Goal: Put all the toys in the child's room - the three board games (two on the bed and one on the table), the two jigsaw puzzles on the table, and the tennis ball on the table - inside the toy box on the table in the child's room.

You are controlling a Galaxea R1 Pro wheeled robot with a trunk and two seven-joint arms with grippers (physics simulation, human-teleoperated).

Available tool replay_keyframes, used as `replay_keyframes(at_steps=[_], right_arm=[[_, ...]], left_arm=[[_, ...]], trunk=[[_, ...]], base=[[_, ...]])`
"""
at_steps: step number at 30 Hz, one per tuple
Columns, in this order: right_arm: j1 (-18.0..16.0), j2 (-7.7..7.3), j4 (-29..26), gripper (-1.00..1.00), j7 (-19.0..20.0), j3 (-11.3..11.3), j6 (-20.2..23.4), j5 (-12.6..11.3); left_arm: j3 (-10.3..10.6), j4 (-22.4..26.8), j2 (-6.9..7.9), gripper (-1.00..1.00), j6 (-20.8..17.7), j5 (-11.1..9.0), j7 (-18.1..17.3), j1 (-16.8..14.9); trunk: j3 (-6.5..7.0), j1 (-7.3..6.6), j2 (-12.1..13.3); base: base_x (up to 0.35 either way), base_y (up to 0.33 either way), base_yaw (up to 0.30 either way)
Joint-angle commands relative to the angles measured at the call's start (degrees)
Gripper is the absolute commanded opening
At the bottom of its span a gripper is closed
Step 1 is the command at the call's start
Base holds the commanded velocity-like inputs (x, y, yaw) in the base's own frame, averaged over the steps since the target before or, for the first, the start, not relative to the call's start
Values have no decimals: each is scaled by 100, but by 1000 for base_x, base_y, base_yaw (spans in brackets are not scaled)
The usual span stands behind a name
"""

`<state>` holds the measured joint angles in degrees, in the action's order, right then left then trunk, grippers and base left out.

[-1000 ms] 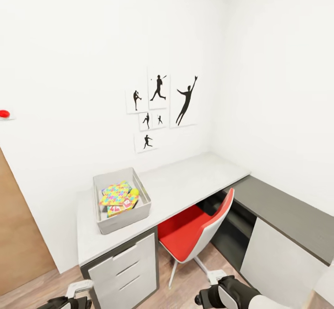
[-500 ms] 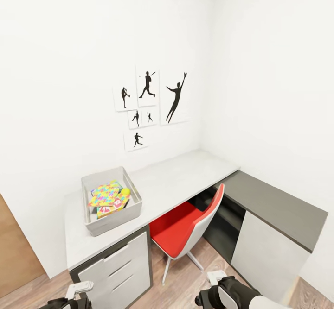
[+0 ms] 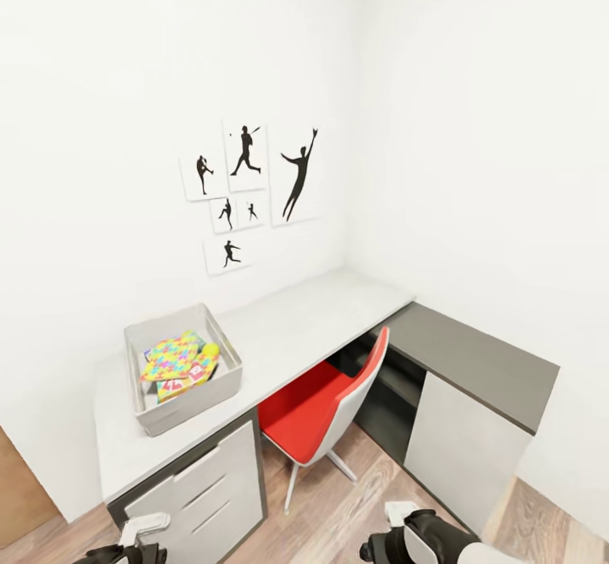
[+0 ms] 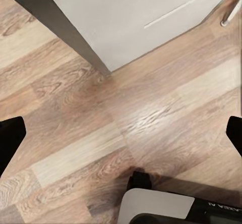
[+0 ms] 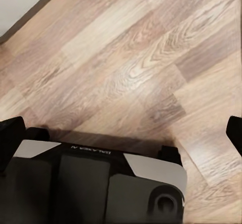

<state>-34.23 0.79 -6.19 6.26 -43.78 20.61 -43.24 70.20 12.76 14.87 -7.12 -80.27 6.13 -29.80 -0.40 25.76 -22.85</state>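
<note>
The grey toy box stands on the left part of the white table in the child's room. Inside it a multicoloured jigsaw puzzle lies on top, with the yellow tennis ball beside it. Under the puzzle a flat item with red and white print shows; whether it is a board game I cannot tell. The bed is out of view. My left gripper and right gripper hang low over the wood floor, both open and holding nothing. Their wrists show at the head view's bottom edge.
A red and white chair is tucked under the table. A drawer unit sits below the toy box. A dark grey side desk runs along the right wall. Silhouette pictures hang above the table. Wood floor lies between me and the desk.
The whole head view has shifted left, so the camera has turned to the right; the brown door at the left has nearly left the picture. Toy box, chair and arms keep their places.
</note>
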Motion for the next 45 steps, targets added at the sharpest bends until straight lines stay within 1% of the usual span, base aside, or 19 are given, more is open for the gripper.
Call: replay_keyframes(at_steps=[1, 6, 19, 29, 38, 45], right_arm=[[-5, 1, 18, 100, 15, -24, 14, -33], [2, -3, 39, 100, 15, -25, 7, -73], [54, -11, 48, 100, 15, -21, 5, -79], [57, -21, 48, 100, 15, -22, 11, -79], [57, -30, 48, 100, 15, -18, 13, -79], [57, -21, 48, 100, 13, -24, 13, -79]], left_arm=[[29, 25, 8, 100, -6, -33, 47, -1], [29, 25, 5, 100, 7, -33, 47, 0], [26, 25, -25, 100, 17, -33, 66, 26], [21, 25, -194, 100, 21, -48, 104, 33], [20, 25, -257, 100, 9, -50, 100, 44], [20, 25, -264, 100, 9, -50, 99, 44]], trunk=[[-8, 3, -7], [-24, 3, -7], [-65, 3, -7], [-97, 3, -7], [-126, 3, -7], [-148, 3, -7]], base=[[-1, 2, -254], [0, 1, -257], [0, 0, -258], [0, 0, -258], [0, 0, -258], [0, 0, -258]])
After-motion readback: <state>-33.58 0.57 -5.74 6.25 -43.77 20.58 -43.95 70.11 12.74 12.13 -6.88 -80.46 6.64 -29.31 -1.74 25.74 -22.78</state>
